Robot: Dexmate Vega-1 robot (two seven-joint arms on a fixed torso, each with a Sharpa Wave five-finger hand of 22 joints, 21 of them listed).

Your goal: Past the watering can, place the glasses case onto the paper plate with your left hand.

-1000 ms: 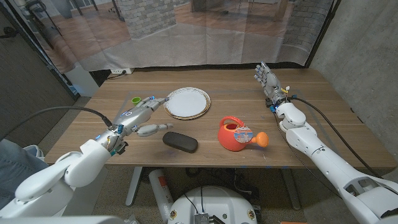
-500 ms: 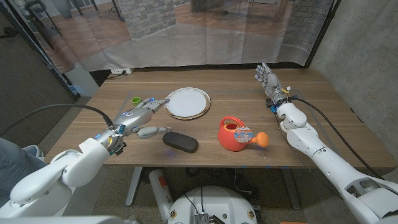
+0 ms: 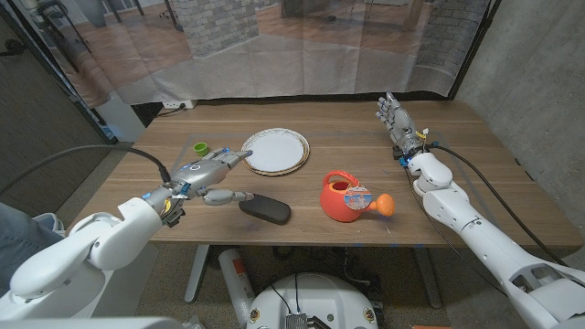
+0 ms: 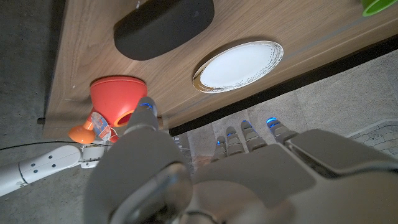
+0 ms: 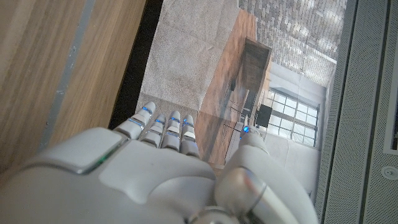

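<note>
Left robot hand (image 3: 212,174) has advanced beside the glasses case (image 3: 265,208), fingers apart for grasping; right robot hand (image 3: 395,119) idles, fingers apart.

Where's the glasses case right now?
In the head view, the glasses case lies near the table's front edge, between the left hand and the watering can.

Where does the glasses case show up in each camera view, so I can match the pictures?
Head view: glasses case near the table's front edge, by the left hand, left of the watering can.
Left wrist view: dark case at the top.
Right wrist view: not in it.
Shared landmark: the paper plate.
</note>
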